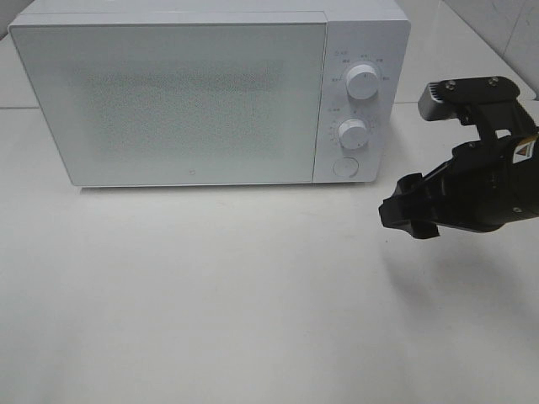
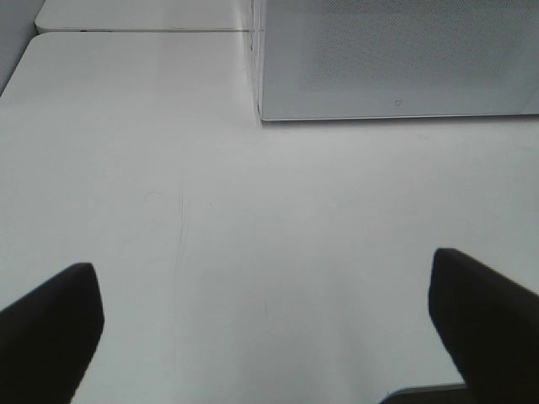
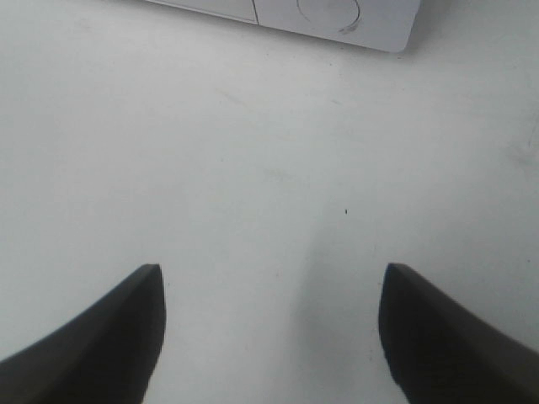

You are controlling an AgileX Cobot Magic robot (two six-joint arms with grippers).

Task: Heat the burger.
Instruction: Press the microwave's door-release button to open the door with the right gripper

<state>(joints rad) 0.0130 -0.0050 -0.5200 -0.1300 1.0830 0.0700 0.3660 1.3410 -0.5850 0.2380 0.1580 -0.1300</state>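
The burger is out of view in every frame. A white microwave (image 1: 177, 93) stands at the back of the table with its door shut; two round knobs (image 1: 363, 81) and a round button (image 1: 344, 167) sit on its right panel. My right gripper (image 1: 408, 217) hovers above the table to the right of the microwave, open, nothing between its fingers (image 3: 101, 345). My left gripper (image 2: 265, 328) is open over bare table, facing the microwave's lower left corner (image 2: 263, 116); it does not show in the exterior high view.
The white table (image 1: 253, 295) spreads in front of the microwave. A seam between table tops (image 2: 143, 31) runs behind the microwave's left side. The microwave's lower right corner (image 3: 396, 38) lies ahead of my right gripper.
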